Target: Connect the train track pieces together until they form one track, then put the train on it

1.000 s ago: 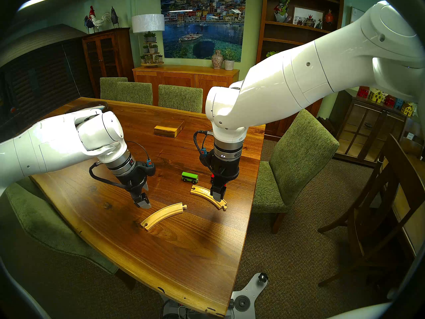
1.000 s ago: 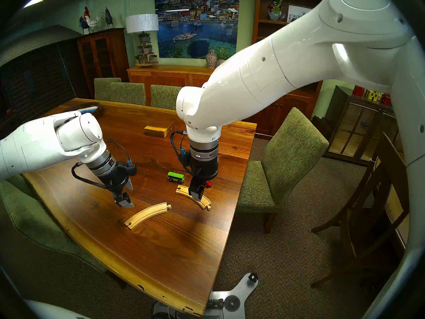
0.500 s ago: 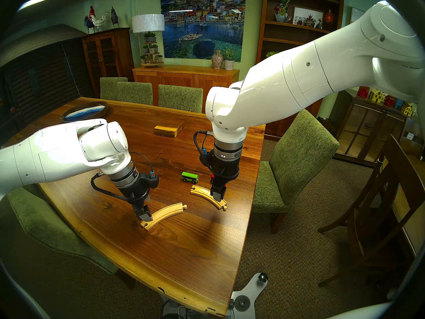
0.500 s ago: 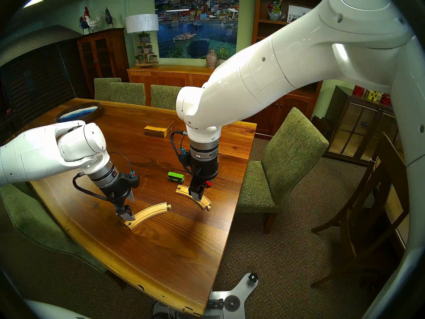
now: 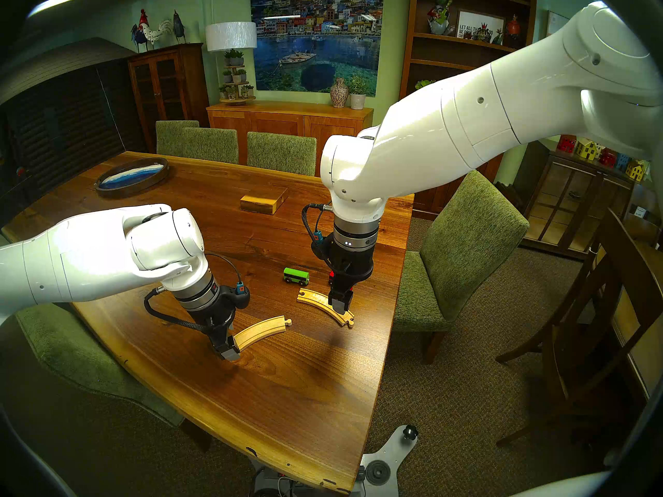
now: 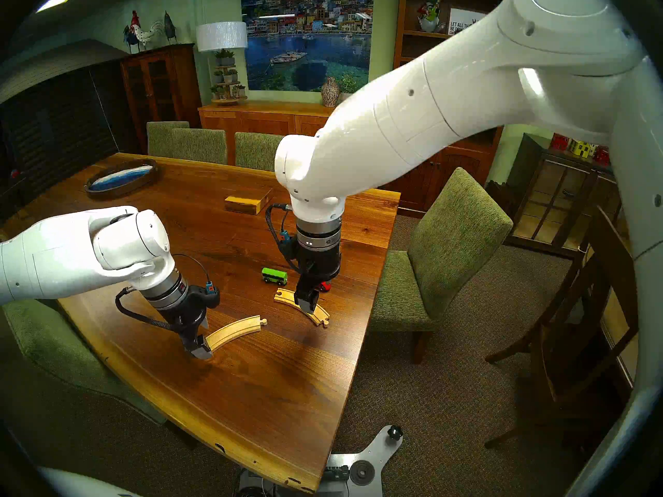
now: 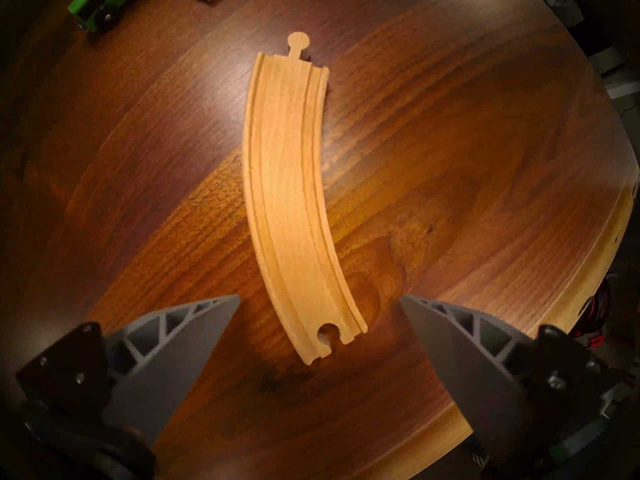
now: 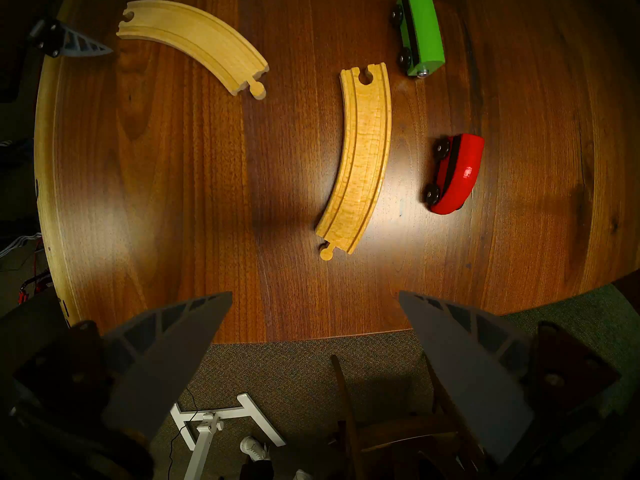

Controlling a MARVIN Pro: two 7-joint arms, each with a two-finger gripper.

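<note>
Two curved pale-wood track pieces lie apart on the table. The left piece [image 5: 263,331] [image 7: 291,198] has its socket end between the fingers of my open left gripper [image 5: 230,345] [image 7: 321,295], which straddles it low over the table without closing. The right piece [image 5: 314,298] [image 8: 360,160] lies under my open right gripper [image 5: 341,306] [image 8: 315,292], which hovers above it, empty. The green carriage [image 5: 296,276] [image 8: 420,29] stands just behind that piece. The red engine [image 8: 455,174] stands beside it, mostly hidden by the right gripper in the head views.
A rectangular wooden block [image 5: 263,202] lies further back on the table [image 5: 287,396], and a round dark tray [image 5: 132,177] sits at the far left. Green chairs [image 5: 466,252] ring the table. Its right edge runs close to the right track piece.
My left gripper has moved down and toward the near side, from beside the left track piece to astride its socket end. The right arm and all the pieces have stayed put.
</note>
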